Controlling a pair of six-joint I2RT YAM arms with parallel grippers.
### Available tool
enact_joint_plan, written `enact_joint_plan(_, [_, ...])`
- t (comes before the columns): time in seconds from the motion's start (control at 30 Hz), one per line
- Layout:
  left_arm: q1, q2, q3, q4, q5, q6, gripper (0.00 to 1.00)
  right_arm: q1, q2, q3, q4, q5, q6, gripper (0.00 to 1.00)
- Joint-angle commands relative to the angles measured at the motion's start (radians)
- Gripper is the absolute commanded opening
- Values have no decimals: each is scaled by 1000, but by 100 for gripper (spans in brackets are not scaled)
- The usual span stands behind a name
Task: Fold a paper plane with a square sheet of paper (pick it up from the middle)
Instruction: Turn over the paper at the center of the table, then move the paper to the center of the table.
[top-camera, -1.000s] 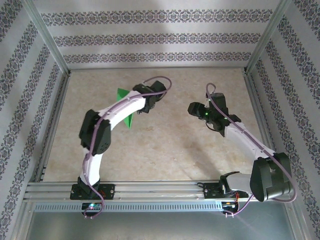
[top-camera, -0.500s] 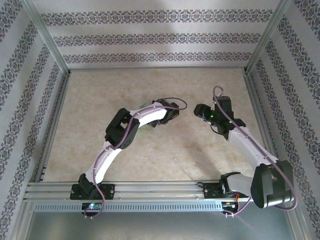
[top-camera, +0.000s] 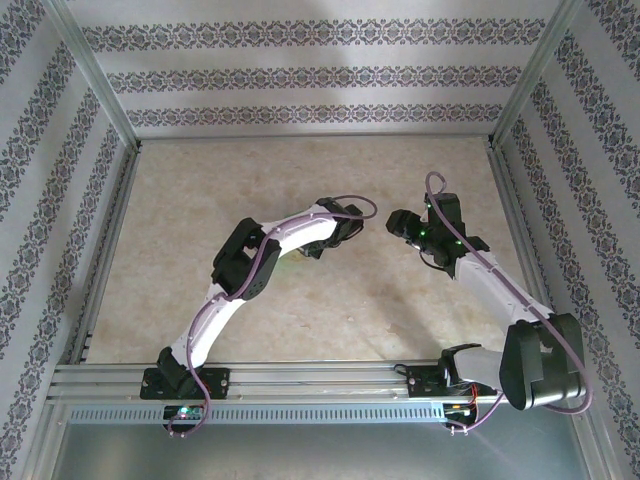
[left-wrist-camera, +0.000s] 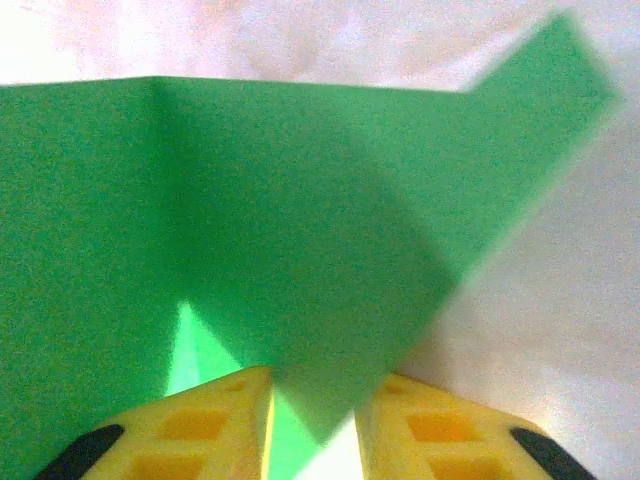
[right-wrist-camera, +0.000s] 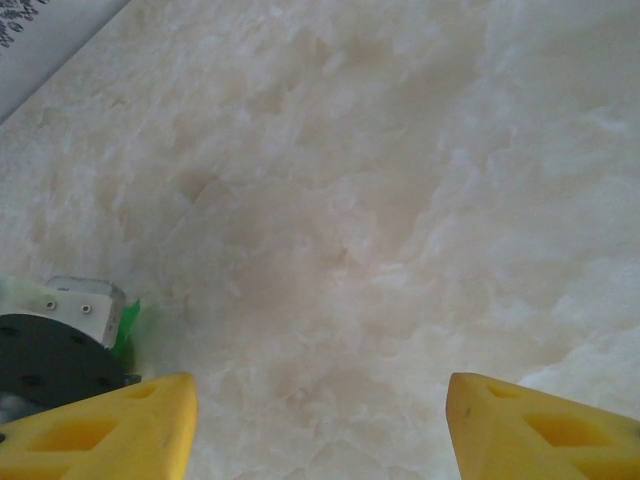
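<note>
The bright green sheet of paper is partly folded, with a crease down its left part and a flap rising to the upper right. One of its corners runs down between the yellow fingers of my left gripper, which is opening. From above, the left gripper sits near the table's centre with the paper tucked beneath the arm. My right gripper faces it a short way to the right, open over bare table. A green sliver of the sheet shows beside the left wrist.
The marbled beige tabletop is ringed by aluminium rails and patterned walls. The left arm's elbow juts over the middle-left of the table.
The left arm has swung right toward the table's centre, carrying the green paper, which is now hidden under it from above. The right gripper drew back slightly to the right.
</note>
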Motion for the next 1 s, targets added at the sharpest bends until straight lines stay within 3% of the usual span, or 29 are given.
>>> enact_joint_plan(0.0, [-27,-101,23,58,250,6,35,-10,12,-3,21,-15,23,67])
enact_joint_plan(0.2, [-47,-264,-60,238,630,1,43,-11,22,-15,39,-3,50,67])
enact_joint_plan(0.3, [-41,-349,-119,298,696,4,44,-13,23,-23,52,-10,62,67])
enact_joint_plan(0.47, [12,-531,-342,387,615,35,43,-12,41,-26,77,-57,66,68])
enact_joint_plan(0.67, [135,-691,-644,486,549,24,34,8,78,-22,105,-91,79,68])
enact_joint_plan(0.97, [257,-621,-726,549,515,-36,21,84,136,19,121,-101,79,74])
